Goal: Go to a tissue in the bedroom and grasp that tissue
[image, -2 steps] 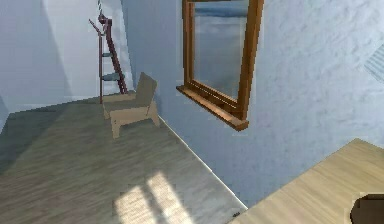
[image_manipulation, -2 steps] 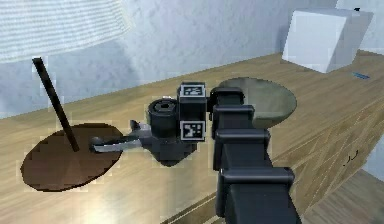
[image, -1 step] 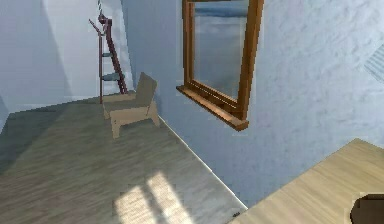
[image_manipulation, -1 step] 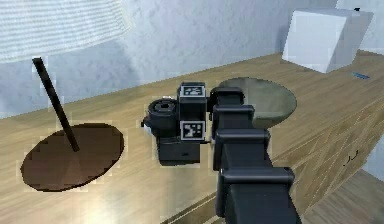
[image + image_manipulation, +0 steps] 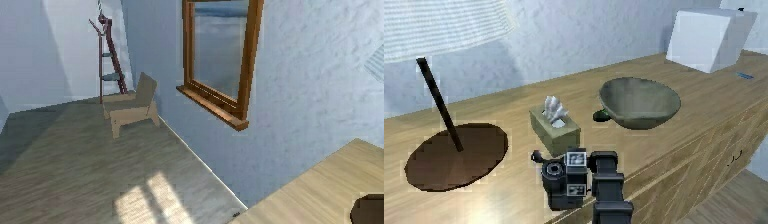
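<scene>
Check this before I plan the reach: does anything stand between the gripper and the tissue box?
Nothing visible does. In the arm side view only bare wooden top lies between the gripper and the tissue box. The lamp base lies to the picture's left, the grey bowl to its right.
</scene>
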Robot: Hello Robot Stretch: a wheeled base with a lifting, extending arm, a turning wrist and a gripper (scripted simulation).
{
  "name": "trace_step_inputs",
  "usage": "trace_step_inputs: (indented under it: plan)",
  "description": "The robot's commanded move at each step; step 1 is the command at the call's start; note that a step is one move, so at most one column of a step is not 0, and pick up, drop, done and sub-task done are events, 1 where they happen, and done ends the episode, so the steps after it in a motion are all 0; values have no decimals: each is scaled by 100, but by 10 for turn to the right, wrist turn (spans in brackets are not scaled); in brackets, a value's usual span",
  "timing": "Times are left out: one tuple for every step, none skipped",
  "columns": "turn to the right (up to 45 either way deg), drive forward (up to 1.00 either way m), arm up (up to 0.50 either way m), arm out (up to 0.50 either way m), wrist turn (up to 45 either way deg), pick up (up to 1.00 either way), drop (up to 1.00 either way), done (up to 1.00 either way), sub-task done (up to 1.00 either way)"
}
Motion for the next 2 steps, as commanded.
trace_step_inputs:
  plan:
    - [0,0,0,0,0,100,0,0,0]
    - [0,0,10,0,0,0,0,0,0]
